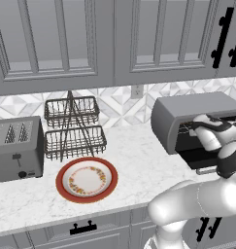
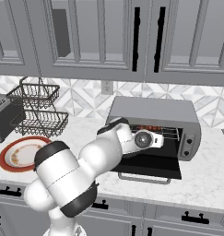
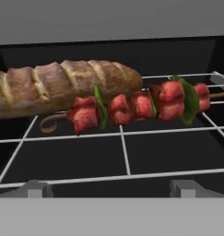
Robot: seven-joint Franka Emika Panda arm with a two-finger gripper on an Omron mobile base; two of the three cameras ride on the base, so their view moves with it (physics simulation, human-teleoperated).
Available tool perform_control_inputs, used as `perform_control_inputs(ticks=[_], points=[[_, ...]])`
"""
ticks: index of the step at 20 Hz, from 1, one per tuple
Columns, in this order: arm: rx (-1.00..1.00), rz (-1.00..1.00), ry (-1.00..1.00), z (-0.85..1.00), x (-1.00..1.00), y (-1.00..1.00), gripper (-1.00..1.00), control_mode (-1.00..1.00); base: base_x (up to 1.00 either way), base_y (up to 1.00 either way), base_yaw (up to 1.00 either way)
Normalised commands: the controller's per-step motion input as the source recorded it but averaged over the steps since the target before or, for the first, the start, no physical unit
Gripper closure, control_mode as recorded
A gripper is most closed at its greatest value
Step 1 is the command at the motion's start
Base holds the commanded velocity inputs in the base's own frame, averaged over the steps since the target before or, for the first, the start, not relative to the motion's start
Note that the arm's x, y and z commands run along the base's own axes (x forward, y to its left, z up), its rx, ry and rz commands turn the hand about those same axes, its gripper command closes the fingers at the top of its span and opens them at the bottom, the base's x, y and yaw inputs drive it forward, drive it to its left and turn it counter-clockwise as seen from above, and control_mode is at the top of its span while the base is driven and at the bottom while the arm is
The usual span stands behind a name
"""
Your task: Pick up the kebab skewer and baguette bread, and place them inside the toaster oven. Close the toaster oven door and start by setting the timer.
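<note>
While the arm reached into the toaster oven (image 2: 152, 110), we saw the gripper (image 3: 111, 191) w/ its jaws spread wide and nothing between them; two small grey fingertips (image 3: 32, 188) poked up just in front of the wire rack (image 3: 125, 154). The oven was a wide grey metal box w/ a rounded top and a dark cavity. Its door (image 2: 150, 168), a dark glass panel w/ a silver bar handle, lay folded down flat in front of the oven.

Inside the oven, on the thin white-wire rack, lay the baguette bread (image 3: 58, 85): long, golden-brown, crusty, w/ crosswise slashes. The kebab skewer (image 3: 136, 106) lay just in front of it, touching or nearly so; chunky red meat pieces w/ green slivers on a thin stick. Both sat beyond the fingertips, apart from them.

Left of the oven on the speckled marble counter (image 1: 134, 155) we noted a round plate (image 1: 87, 179), red-rimmed w/ a floral ring. Further left of the oven stood a two-tier dark wire basket rack (image 1: 73, 129) and a boxy grey slot toaster (image 1: 16, 148).
</note>
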Motion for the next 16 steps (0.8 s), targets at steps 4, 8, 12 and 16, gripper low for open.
perform_control_inputs(ticks=[4, 8, 12, 16], points=[[0.00, 0.00, 0.00, 0.00, 0.00, 0.00, -1.00, -1.00, 0.00, 0.00, 0.00], [0.00, 0.00, 0.00, 0.04, -0.18, -0.10, -1.00, -1.00, 0.00, 0.00, 0.00], [0.00, 0.00, 0.00, 0.22, -0.56, -0.19, -1.00, -1.00, 0.00, 0.00, 0.00], [0.00, 0.00, 0.00, 0.23, -0.61, -0.25, -1.00, -1.00, 0.00, 0.00, 0.00]])
